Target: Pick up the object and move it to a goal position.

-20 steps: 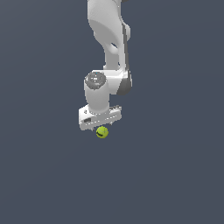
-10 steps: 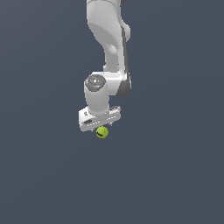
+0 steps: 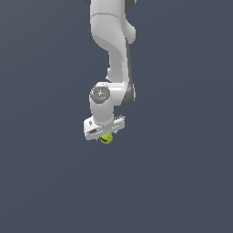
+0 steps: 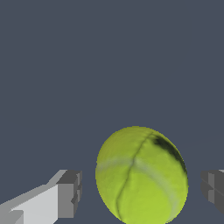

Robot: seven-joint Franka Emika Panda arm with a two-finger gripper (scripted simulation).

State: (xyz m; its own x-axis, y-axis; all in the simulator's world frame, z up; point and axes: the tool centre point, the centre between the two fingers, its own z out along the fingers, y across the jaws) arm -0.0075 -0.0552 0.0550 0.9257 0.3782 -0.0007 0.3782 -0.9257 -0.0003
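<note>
Looking through the wrist view, you see one ball (image 4: 141, 175) sitting between the two dark finger pads (image 4: 70, 194), with a clear gap on each side, so the gripper (image 4: 140, 192) is spread apart and holds nothing yet. In the exterior view the ball (image 3: 106, 138) shows just beneath the white gripper (image 3: 104, 132), partly hidden by it, and whether it rests on a surface you cannot tell, since the grey ground gives no shadow or edge. For the step in hand, judge it as the closing of the grasp: keep the wrist steady and the ball centred between the pads, since a round ball will likely roll away if one pad meets it first. Close slowly so that both pads meet it across its widest part, and lift only once it is firmly pinched. No goal marker shows in either view. Count one arm (image 3: 111, 41), one gripper with two fingers, and one ball.
</note>
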